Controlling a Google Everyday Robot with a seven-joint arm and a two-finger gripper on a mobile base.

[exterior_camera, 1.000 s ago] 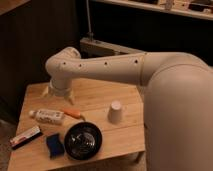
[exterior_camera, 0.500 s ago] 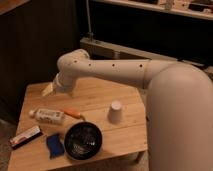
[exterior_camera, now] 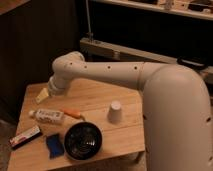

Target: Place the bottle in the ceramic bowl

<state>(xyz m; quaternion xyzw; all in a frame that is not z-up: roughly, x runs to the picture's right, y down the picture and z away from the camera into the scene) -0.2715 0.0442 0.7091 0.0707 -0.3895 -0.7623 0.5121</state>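
On the desk [exterior_camera: 95,92], the bottle [exterior_camera: 47,116] lies on its side near the left edge, just up-left of the bowl [exterior_camera: 82,141] (apart from it, not inside). The tool [exterior_camera: 44,95] hangs over the desk's left part, just beyond the bottle, spread wide and holding nothing. An upturned cup [exterior_camera: 115,112] stands right of the bottle; a box [exterior_camera: 25,136] lies at the front-left corner.

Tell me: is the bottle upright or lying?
Lying: the bottle rests lengthwise on the table, outside the bowl. The pincer hangs behind it, not touching.
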